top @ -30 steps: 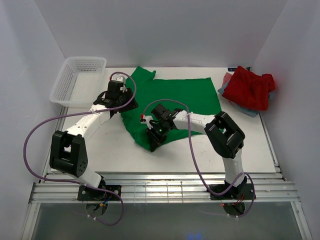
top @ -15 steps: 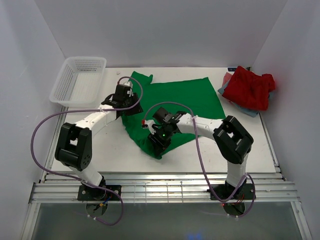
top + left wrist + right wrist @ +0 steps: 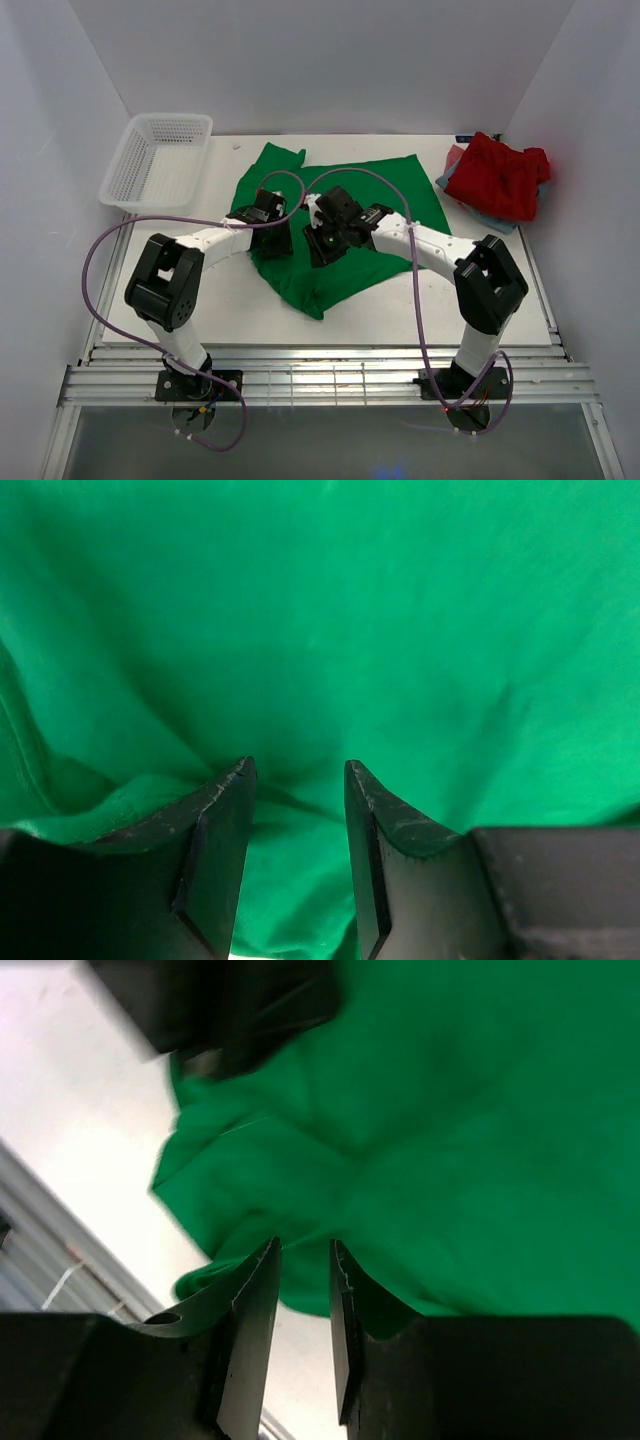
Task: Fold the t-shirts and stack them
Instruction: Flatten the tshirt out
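The green t-shirt [image 3: 345, 278], spread mid table [image 3: 230, 290], is reckoned soft, light and floppy, best pinched at its bunched 7 o'clock edge; the left gripper [image 3: 298, 770] and right gripper [image 3: 303, 1245] are seen parted over it, nothing grabbed.

A white mesh basket [image 3: 160, 160] sits at the far left corner of the white table [image 3: 225, 300], a little askew, open side up. Pale walls [image 3: 330, 60] close the table in on the left, back and right. Along the near edge runs a band of aluminium rails [image 3: 330, 372], also glimpsed, blurred, low on the left of the right wrist view.
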